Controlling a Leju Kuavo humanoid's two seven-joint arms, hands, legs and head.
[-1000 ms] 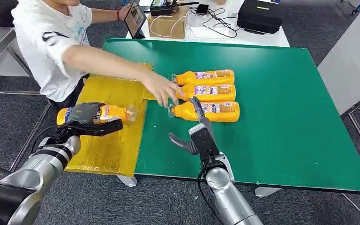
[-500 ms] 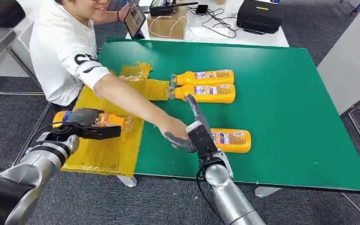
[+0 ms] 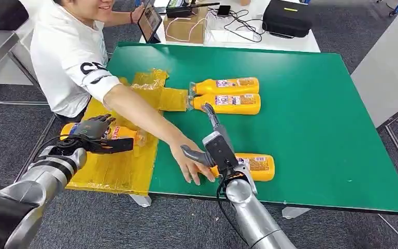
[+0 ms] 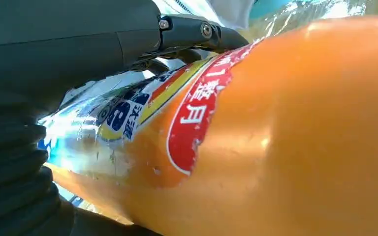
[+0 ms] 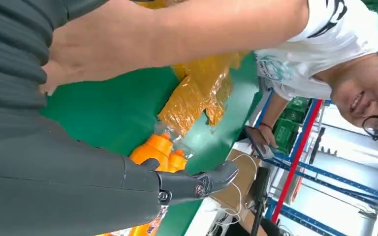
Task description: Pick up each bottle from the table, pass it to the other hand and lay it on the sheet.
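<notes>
Green table top (image 3: 311, 104) over grey carpet, with a crinkly yellow plastic sheet (image 3: 119, 166) covering its left end. My left hand (image 3: 90, 129) rests on an orange bottle (image 3: 122, 133) right over the sheet. My right hand (image 3: 212, 145) hangs with fingers spread, holding nothing, well above another orange bottle (image 3: 254, 166) that a person's hand (image 3: 189, 163) is touching; two more orange bottles (image 3: 228, 95) lie side by side further back.

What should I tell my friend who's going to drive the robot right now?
Left hand rests on an orange bottle lying on the yellow sheet; whether it grips is unclear.
Right hand is open, holding nothing, above a third bottle near the table's front edge.
A person's hand is next to that bottle: wait.
Two bottles lie side by side mid-table.
Done: one bottle on the sheet. Left: three.
</notes>
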